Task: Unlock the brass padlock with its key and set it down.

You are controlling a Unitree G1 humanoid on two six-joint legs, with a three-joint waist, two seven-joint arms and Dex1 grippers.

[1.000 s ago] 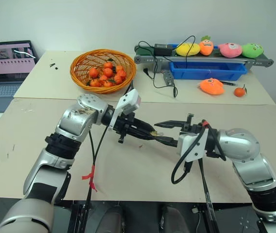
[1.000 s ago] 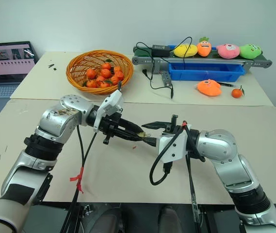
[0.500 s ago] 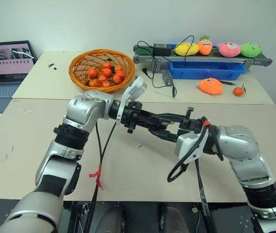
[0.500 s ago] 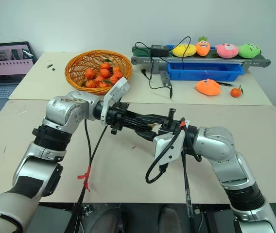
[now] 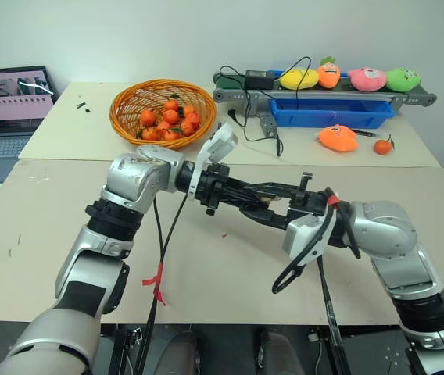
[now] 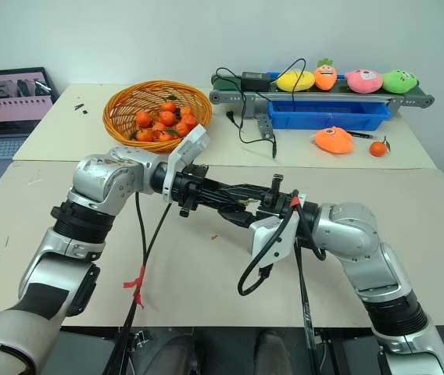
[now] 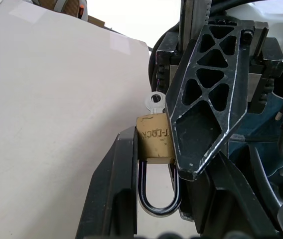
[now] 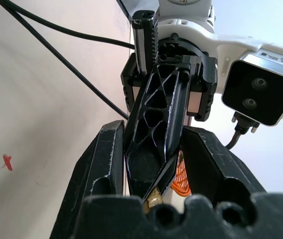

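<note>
a robot with two silver arms stands at a beige table [image 5: 42, 234], both arms raised and meeting in the air above the middle of it.

at the far left, on a neighbouring surface, an open laptop [image 5: 9, 117] shows a lit screen. to its right, on a second table behind the near one, an orange wicker basket [image 5: 164, 112] holds a heap of small oranges [image 5: 169, 121].

the left gripper [image 5: 253, 197] reaches from the left toward the centre, roughly level. in the left wrist view its black fingers [image 7: 116, 194] are pinched on the brass padlock [image 7: 154, 143], a small gold block with lettering on its face, held off the table with its silver shackle [image 7: 157, 190] looped back toward the wrist. the key [image 7: 156, 102], a small silvery piece with a round head, stands out of the padlock's far end.

the right gripper [image 5: 267, 197] comes from the right, and its fingers overlap the left one's at the padlock. in the left wrist view one of its latticed black fingers [image 7: 209, 94] lies across the right side of the padlock, just beside the key. its fingers are partly spread; whether they pinch the key or the padlock i cannot tell.

behind, to the right, a small conveyor [image 5: 324, 92] with black cables carries plush toys [image 5: 351, 77] above a blue tray [image 5: 335, 114]. an orange plush [image 5: 340, 138] and one small orange [image 5: 385, 147] lie in front of it.
</note>
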